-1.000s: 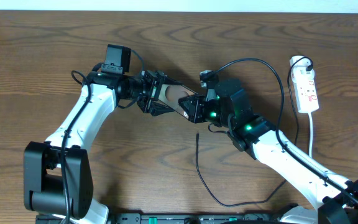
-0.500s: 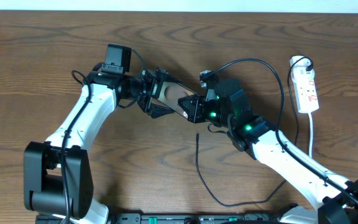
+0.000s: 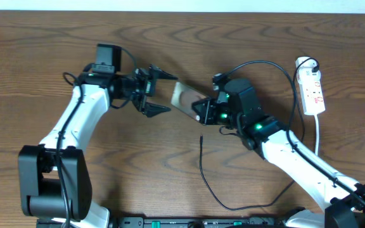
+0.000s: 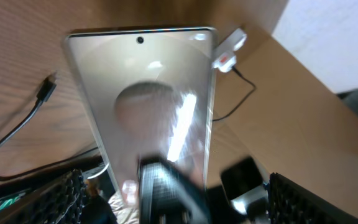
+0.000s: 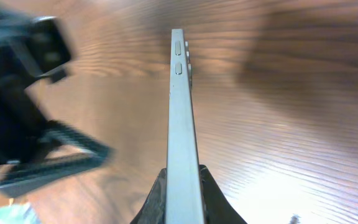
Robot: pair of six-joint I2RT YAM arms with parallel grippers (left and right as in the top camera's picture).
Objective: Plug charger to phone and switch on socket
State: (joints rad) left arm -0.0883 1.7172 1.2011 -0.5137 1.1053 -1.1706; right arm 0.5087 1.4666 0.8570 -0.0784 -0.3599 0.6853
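The phone (image 3: pixel 184 97) is held off the table by my right gripper (image 3: pixel 201 109), which is shut on its lower end. In the right wrist view the phone (image 5: pixel 179 112) stands edge-on between the fingers (image 5: pixel 181 186). My left gripper (image 3: pixel 156 90) is open and empty, just left of the phone and apart from it. The left wrist view shows the phone's glossy face (image 4: pixel 148 93) in front of the open fingers (image 4: pixel 179 205). The charger cable (image 3: pixel 201 158) lies on the table, its plug tip (image 4: pixel 45 90) below the phone. The white socket (image 3: pixel 312 92) lies at the far right.
The socket's white cord (image 3: pixel 318 136) runs down the right side. The charger cable loops along the front of the table (image 3: pixel 246 206) and up under the right arm. The wooden table (image 3: pixel 138 164) fills the view.
My left gripper has opened, let go of the phone and drawn back to the left. The phone stays in my right gripper, which has shifted slightly right.
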